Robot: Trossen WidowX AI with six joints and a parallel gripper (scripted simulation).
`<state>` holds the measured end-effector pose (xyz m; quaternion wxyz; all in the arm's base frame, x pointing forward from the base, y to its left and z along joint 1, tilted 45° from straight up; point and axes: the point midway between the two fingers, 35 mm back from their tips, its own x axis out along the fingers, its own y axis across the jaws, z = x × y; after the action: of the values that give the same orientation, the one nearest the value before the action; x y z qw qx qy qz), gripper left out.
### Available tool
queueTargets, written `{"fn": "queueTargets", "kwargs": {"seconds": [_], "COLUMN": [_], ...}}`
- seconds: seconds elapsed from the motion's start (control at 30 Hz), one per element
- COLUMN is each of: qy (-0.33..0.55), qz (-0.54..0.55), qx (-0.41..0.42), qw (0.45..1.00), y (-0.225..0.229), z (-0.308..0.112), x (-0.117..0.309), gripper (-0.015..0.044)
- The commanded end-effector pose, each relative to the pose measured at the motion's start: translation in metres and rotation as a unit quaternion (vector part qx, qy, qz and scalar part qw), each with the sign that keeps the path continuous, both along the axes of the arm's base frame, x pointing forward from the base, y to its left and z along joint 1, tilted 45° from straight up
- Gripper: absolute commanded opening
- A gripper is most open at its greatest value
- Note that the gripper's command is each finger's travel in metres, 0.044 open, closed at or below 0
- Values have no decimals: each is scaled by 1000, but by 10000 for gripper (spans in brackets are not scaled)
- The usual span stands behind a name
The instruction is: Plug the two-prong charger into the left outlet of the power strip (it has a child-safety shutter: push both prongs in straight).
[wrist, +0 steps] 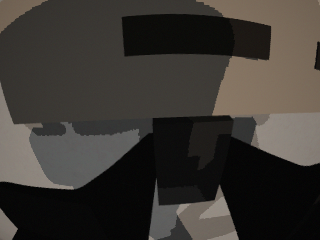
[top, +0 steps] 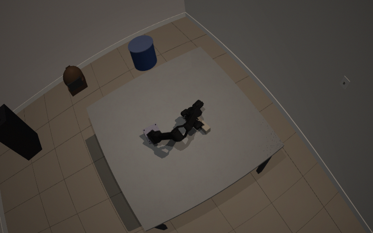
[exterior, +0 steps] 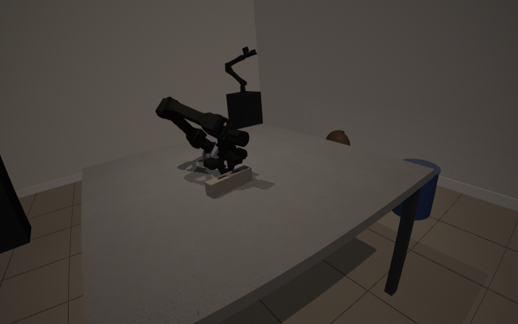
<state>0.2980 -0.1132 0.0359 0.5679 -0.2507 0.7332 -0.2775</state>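
The power strip (top: 206, 128) (exterior: 228, 185) (wrist: 272, 90) is a tan block on the table, with dark outlet slots along its top. One slot (wrist: 175, 36) shows whole in the wrist view, and part of another is at the right edge. My gripper (exterior: 226, 171) (wrist: 182, 138) is shut on the charger (wrist: 187, 175), a dark block, close to the strip's side facing the arm. In the wrist view the charger's front end meets the strip's near edge, below and apart from the whole slot. The prongs are hidden, and whether the charger touches the strip cannot be told.
The table (top: 176, 175) (exterior: 152, 229) carries the arm's base plate (top: 151, 128). A blue bin (top: 144, 57) (exterior: 416, 202) and a brown round-topped object (top: 73, 75) (exterior: 338, 138) stand beyond the table. A black box (exterior: 245, 109) with a small arm on it is behind the robot.
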Motion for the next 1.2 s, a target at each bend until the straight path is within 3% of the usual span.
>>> {"fn": "queueTargets", "kwargs": {"seconds": [0.0, 1.17], "qy": [-8, -9], "qz": [0, 0], "qx": [-1, -1], "qw": [1000, 1000], "y": [0, -1], "z": [0, -1], "x": [7, 13], "gripper": [0, 0]}}
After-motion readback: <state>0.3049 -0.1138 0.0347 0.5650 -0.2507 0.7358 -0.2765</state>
